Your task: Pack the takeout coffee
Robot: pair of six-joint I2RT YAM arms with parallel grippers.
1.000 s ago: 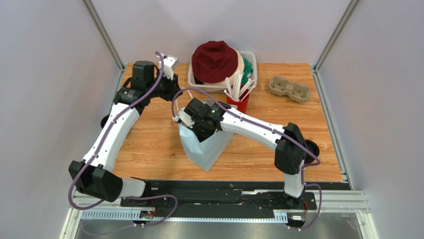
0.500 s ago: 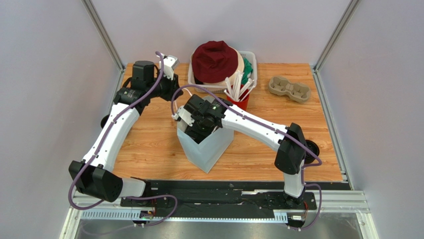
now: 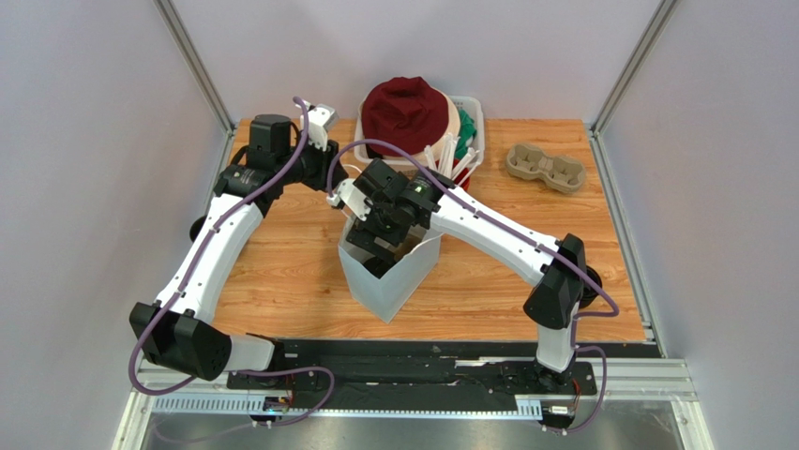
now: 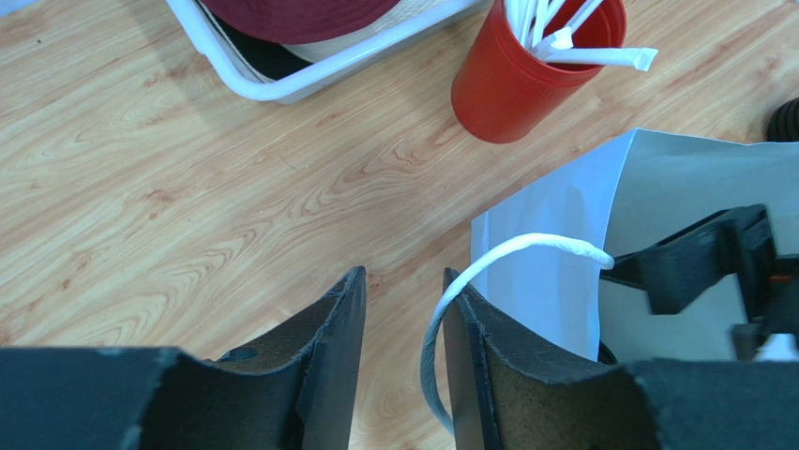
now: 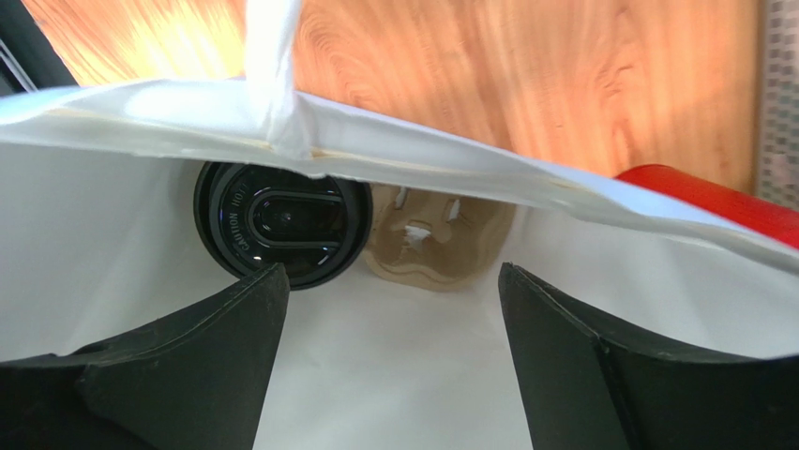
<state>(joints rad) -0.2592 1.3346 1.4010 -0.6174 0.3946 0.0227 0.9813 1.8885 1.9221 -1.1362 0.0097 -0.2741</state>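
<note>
Right wrist view looked down into the white paper bag (image 5: 122, 216), where the takeout coffee (image 5: 281, 225) stood on the bottom, black lid up, just beside a tan cardboard insert (image 5: 436, 248). The right gripper (image 5: 389, 281) hung above it, jaws wide apart and empty. The left gripper (image 4: 403, 277) had its jaws parted, the bag's handle (image 4: 525, 246) curving against one finger

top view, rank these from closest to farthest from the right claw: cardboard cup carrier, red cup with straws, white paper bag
1. white paper bag: centre of the scene; the right claw hangs in its open mouth.
2. red cup: behind the bag and to its right, partly hidden by the arm.
3. cardboard cup carrier: far right rear, well beyond the cup.
</note>
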